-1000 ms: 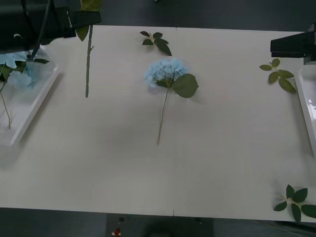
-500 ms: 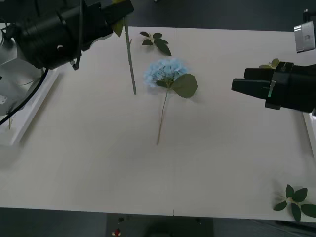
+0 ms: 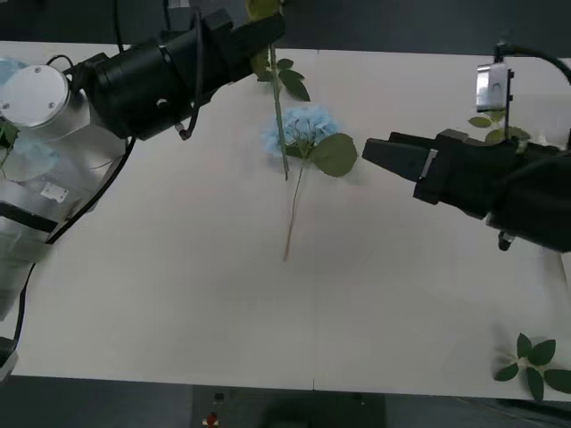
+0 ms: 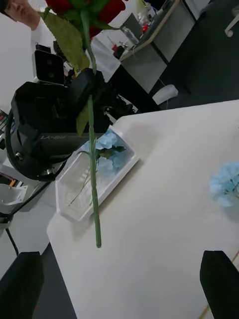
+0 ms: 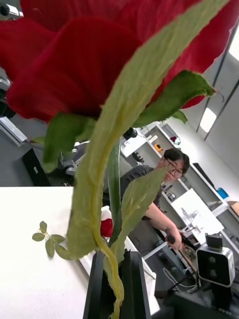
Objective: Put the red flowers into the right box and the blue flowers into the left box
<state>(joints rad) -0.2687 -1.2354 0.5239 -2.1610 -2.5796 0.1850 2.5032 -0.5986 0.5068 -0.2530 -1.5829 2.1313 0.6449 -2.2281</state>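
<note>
The table (image 3: 178, 303) is spread pale across the front view, and over its far left part the left arm is stretched, with the left gripper (image 3: 259, 31) clenched on a red flower (image 3: 278, 116). The stem is seen hanging down, its tip above the blue flower (image 3: 303, 129) lying mid-table with its big leaf to the right. In the left wrist view the red bloom (image 5: 99, 60) is pressed close to the lens, and the stem is pinched between the black fingers (image 5: 97, 289). The right gripper (image 3: 379, 156) is held just right of the blue flower's leaf, above the table, fingers spread apart with nothing between them. In the right wrist view the left box (image 4: 72, 199) is seen at the table's edge, blue flowers already lying inside. Leaf sprigs (image 3: 535, 361) are scattered at the near right corner.
</note>
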